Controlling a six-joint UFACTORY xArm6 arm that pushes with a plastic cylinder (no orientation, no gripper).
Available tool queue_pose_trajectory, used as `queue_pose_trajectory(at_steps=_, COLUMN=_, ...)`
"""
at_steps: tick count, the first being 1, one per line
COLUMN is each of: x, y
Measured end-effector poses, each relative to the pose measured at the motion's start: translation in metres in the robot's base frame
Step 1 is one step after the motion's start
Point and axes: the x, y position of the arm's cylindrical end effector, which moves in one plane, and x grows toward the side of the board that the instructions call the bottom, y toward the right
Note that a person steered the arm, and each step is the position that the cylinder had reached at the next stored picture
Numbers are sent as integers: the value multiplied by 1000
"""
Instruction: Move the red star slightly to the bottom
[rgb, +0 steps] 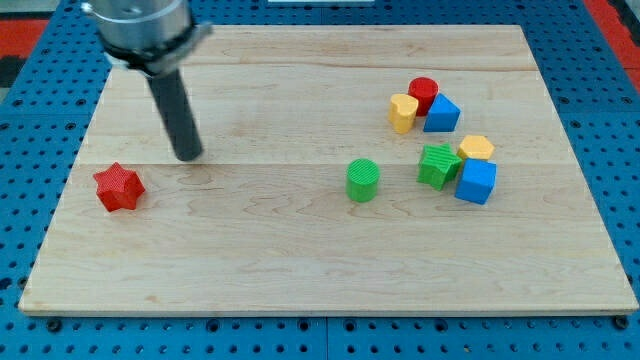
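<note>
The red star (119, 187) lies on the wooden board at the view's left, near the left edge. My tip (188, 155) is moving over the board up and to the right of the star, a short gap away and not touching it. The dark rod rises from the tip toward the view's top left.
A green cylinder (363, 180) stands near the middle. At the right is a cluster: a red cylinder (423, 93), a yellow heart (402, 113), a blue triangle (441, 114), a green star (438, 165), a yellow hexagon (477, 148), a blue cube (476, 182).
</note>
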Motion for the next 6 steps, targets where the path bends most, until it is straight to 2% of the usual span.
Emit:
queue_pose_trajectory(at_steps=1, x=7, y=-53)
queue_pose_trajectory(at_steps=2, x=63, y=-19)
queue_pose_trajectory(at_steps=3, x=52, y=10)
queue_pose_trajectory(at_steps=5, x=-21, y=210)
queue_pose_trajectory(at_steps=6, x=-24, y=305)
